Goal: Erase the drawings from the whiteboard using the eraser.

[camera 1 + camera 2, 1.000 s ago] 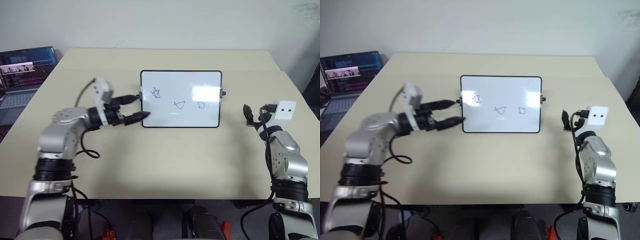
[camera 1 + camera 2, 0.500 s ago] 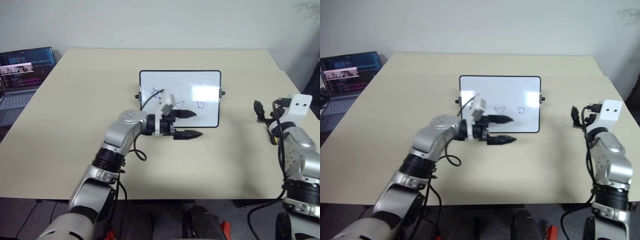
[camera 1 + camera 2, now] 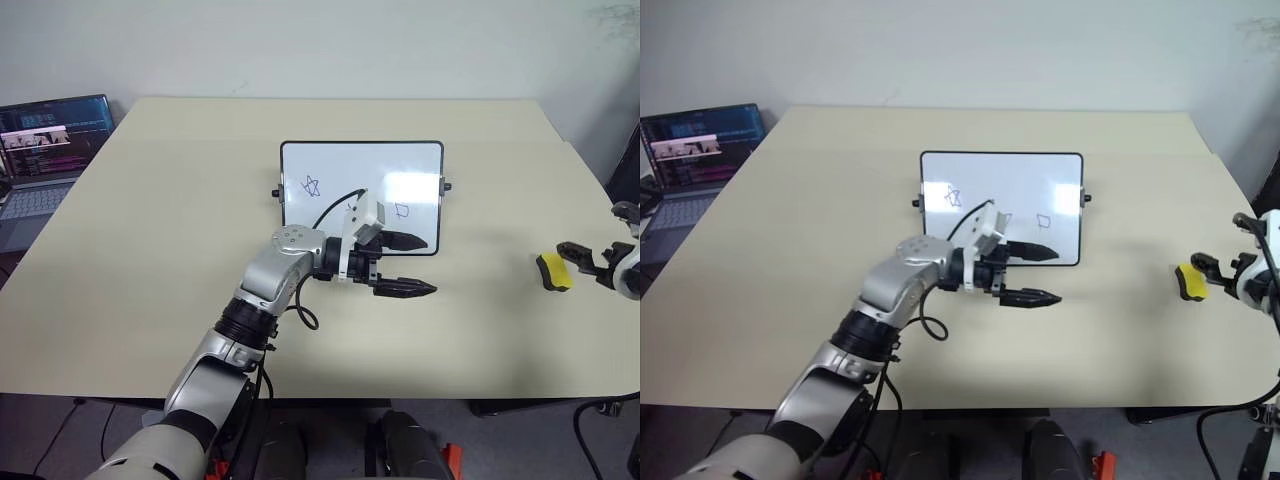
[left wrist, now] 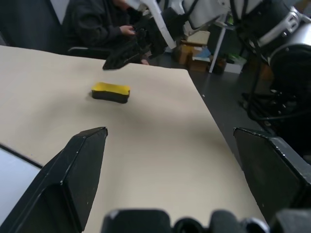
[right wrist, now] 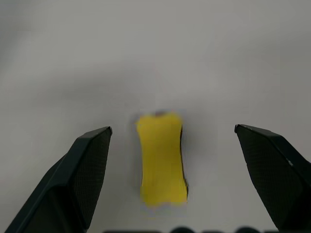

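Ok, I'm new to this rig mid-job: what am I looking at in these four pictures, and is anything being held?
The two wide pictures come from the robot's head, looking down over a beige table. The other two come from cameras on each wrist, looking out between that gripper's black fingers. On the table lie the whiteboard, with blue drawings on it, and the yellow eraser off to the right. A laptop sits at the far left. The left gripper reaches across in front of the board, open and empty. The right gripper is open too, with the eraser lying between its fingers' line of sight, not gripped. Nothing is held.
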Robot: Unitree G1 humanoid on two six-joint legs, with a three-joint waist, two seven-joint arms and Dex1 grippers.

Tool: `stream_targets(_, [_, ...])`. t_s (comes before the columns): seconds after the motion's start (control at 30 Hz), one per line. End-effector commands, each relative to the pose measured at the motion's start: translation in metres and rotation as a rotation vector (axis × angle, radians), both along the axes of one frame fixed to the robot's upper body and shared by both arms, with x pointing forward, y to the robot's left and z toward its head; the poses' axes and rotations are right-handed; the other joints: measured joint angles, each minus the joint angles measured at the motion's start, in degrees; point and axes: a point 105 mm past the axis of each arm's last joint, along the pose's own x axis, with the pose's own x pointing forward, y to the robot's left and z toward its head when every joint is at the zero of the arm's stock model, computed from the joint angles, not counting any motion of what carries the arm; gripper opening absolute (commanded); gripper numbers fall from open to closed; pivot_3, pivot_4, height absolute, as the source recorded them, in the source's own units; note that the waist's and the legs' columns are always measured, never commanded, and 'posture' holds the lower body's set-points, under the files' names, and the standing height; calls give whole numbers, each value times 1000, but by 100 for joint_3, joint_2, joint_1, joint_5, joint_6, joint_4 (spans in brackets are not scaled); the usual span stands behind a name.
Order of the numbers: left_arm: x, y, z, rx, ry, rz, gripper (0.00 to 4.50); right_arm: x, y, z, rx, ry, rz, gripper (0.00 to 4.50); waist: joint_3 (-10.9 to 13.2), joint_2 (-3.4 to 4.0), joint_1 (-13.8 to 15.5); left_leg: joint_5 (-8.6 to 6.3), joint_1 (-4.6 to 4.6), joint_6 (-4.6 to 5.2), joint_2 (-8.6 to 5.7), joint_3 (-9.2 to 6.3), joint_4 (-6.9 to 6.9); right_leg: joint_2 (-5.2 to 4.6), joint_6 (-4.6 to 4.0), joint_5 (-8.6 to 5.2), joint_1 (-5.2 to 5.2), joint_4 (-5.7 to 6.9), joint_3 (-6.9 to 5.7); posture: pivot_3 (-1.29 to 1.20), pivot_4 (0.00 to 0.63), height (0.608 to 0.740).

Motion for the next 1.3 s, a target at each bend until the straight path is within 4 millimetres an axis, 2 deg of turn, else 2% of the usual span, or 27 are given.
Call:
stream_targets(0.03, [-4, -5, 11, -25, -41, -34, 4500, 2, 3, 7, 5, 13, 49, 4450, 0, 0, -14, 0, 0, 0, 0, 0, 0, 0, 0, 0, 0, 0, 0, 0, 150, 740])
stream_targets(0.37, [-5, -3, 9, -15, -48, -22, 4500, 18, 7, -10, -45, 68, 103, 4450, 0, 1, -19, 0, 2, 0, -1, -1, 0, 0, 3, -1, 2, -1, -1, 0, 150, 740])
stream_targets(0.67, [-4, 2, 9, -11, -53, -2, 4500, 29, 2, -14, -71, 64, 83, 4450, 0, 1, -12, 0, 2, 0, -1, -1, 1, -1, 3, -1, 2, -2, -1, 0, 150, 740])
stream_targets(0.77, [-4, 3, 10, -13, -53, 3, 4500, 31, 4, -19, -71, 73, 90, 3878, 0, 1, -13, 0, 1, 0, -1, -1, 0, 0, 3, -1, 2, -4, -1, 0, 150, 740])
stream_targets(1.0, [-4, 9, 7, 2, -52, 22, 4500, 34, 5, -30, -90, 95, 95, 1391, 0, 1, -19, 0, 3, 0, -1, -1, 0, -1, 3, -1, 3, -4, 0, 0, 150, 740])
stream_targets(1.03, [-4, 10, 7, 3, -51, 24, 4500, 34, 5, -31, -93, 97, 96, 1178, 0, 1, -17, 0, 3, 0, -1, -2, 0, 0, 3, -1, 4, -4, -1, 0, 150, 740])
stream_targets(1.3, [-2, 12, 7, 4, -53, 38, 4500, 37, 6, -26, -110, 80, 101, 1126, 0, 1, -18, 0, 4, 0, -1, -3, 1, -1, 3, -1, 7, -5, -2, 0, 150, 740])
